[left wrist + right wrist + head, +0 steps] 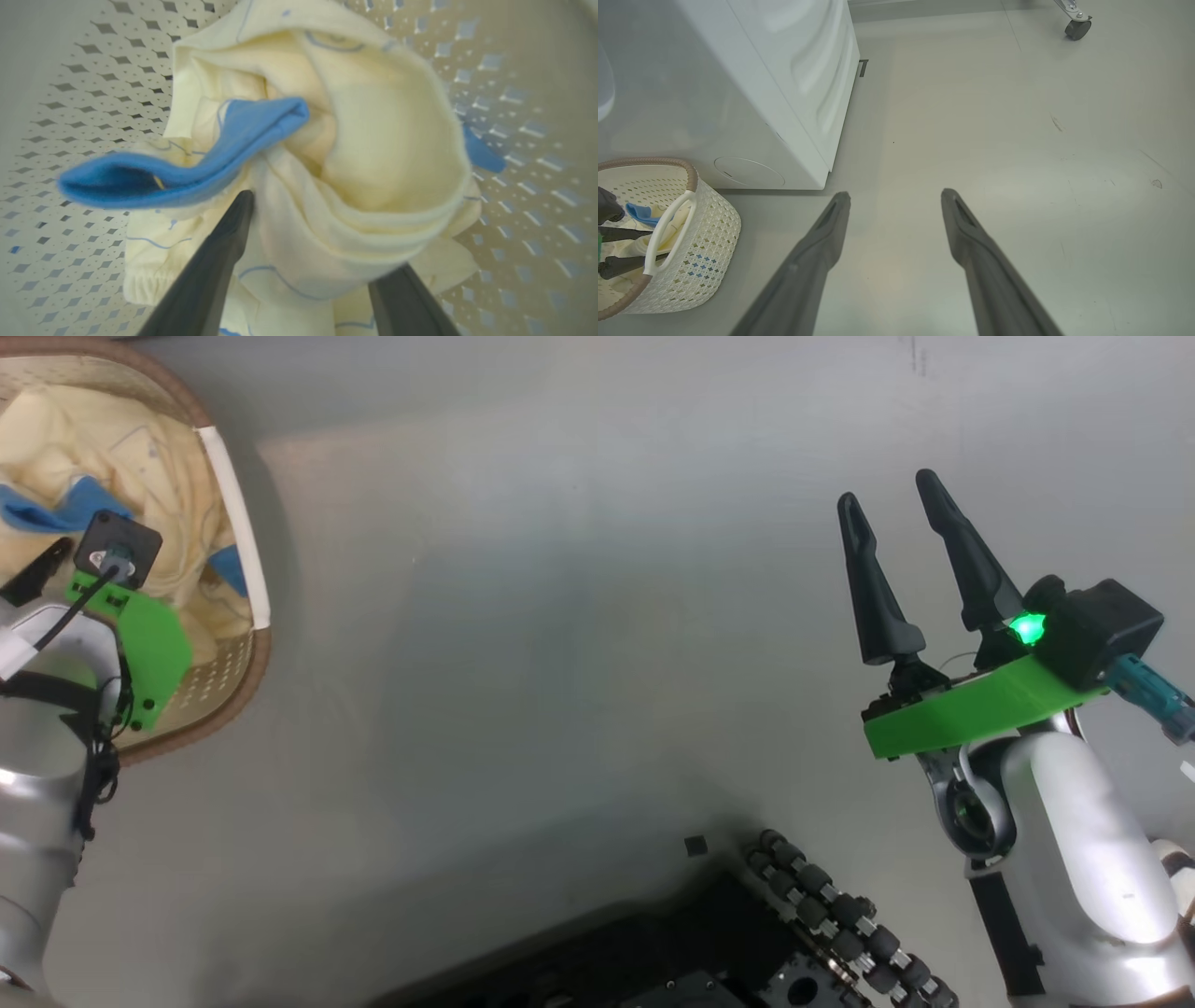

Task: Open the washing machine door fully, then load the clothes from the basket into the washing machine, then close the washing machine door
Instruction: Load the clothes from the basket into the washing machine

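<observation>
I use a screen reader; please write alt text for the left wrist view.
The left gripper, its two dark fingers apart, reaches into a bundle of pale yellow clothes with blue trim. The cream perforated basket surrounds them.

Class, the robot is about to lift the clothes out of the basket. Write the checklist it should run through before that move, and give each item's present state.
1. Left gripper astride the clothes: ok, its fingers flank a fold inside the basket.
2. Grip closed on the fabric: not ok, the fingers stand apart.
3. Right gripper free: ok, open and empty above the floor.
4. Basket near the washing machine: ok, it stands on the floor by the machine's lower front.
5. Machine door fully open: cannot tell.
</observation>
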`<state>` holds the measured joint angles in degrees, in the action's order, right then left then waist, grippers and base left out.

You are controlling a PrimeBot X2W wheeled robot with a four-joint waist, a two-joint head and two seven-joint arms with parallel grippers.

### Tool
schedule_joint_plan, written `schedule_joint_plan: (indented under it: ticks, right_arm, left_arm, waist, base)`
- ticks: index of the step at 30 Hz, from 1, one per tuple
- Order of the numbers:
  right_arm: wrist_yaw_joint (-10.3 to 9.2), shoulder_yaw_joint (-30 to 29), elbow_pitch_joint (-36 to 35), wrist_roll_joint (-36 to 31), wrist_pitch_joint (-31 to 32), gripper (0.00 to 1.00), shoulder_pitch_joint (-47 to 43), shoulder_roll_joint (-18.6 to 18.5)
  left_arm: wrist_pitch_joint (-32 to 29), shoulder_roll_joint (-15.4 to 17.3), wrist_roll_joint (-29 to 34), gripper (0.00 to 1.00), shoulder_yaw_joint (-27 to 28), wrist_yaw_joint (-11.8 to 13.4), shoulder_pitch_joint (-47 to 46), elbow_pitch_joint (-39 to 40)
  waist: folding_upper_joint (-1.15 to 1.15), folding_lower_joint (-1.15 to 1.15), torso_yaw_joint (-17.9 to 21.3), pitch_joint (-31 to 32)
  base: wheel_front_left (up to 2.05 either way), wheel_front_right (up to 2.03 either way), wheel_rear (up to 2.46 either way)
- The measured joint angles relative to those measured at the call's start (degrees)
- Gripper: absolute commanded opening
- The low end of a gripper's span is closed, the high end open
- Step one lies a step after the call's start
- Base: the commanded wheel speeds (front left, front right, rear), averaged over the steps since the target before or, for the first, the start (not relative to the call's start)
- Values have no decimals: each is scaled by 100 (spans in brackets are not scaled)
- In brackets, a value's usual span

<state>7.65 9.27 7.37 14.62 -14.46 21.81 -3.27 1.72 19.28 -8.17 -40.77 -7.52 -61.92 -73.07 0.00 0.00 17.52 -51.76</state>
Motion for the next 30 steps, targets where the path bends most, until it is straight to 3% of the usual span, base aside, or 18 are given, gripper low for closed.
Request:
schedule_joint_plan:
  ticks: [9, 10, 12, 24, 30]
  right_arm:
    - [0, -10, -55, 0, 0, 100, 64, 23]
    - [0, -10, -57, 0, 0, 100, 64, 25]
    - [0, -11, -57, 0, 0, 100, 67, 27]
    - [0, -35, 8, -1, 0, 100, 101, 40]
    - [0, -124, 142, -8, 0, 100, 97, 42]
  left_arm:
    - [-409, 22, -246, 100, -29, 0, -168, -63]
    - [-460, 21, -274, 80, -23, 0, -175, -65]
    - [-483, 16, -334, 0, -1, 9, -184, -76]
    - [-211, -43, -576, 0, 16, 46, -39, -99]
    - [203, -255, -768, 0, 35, 43, 241, -103]
  waist:
    - [0, 0, 91, -149]
    - [0, 0, 88, -152]
    - [0, 0, 78, -154]
    - [0, 0, -28, 143]
    - [0, 0, -136, 510]
  base:
    - [0, 0, 0]
    - [0, 0, 0]
    - [0, 0, 0]
    - [0, 0, 0]
    - [0, 0, 0]
